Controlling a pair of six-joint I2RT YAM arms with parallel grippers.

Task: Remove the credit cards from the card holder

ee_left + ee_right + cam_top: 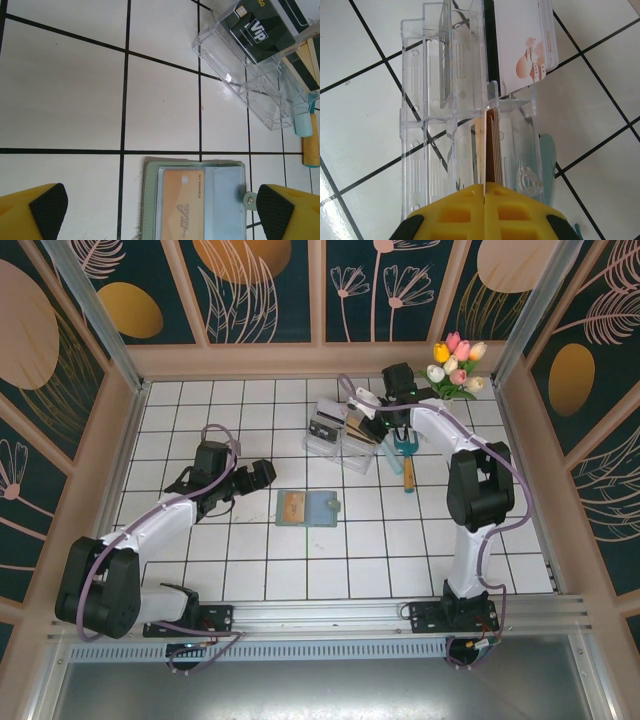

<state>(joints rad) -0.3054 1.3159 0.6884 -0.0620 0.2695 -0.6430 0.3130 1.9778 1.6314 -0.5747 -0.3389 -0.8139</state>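
- Noted one tan credit card (182, 207) remaining inside open card holder (222, 200).
- Found left claw (160, 206) agape above it, empty.
- Found right claw (485, 192) pinching tan cards (491, 150) in clear tray (415, 125).

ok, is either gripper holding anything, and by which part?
Right gripper looks shut on tan credit cards, pinched at their near edge, inside the clear tray. Left gripper is open and empty, straddling the card holder.

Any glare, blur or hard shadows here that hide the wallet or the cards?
Top external: even light, soft shadows, flat grey-green bifold wallet clear. Left wrist: tan-orange card sharp, bright glints on the clear plastic compartment tray. Right wrist: glare on the white tiles at lower left.
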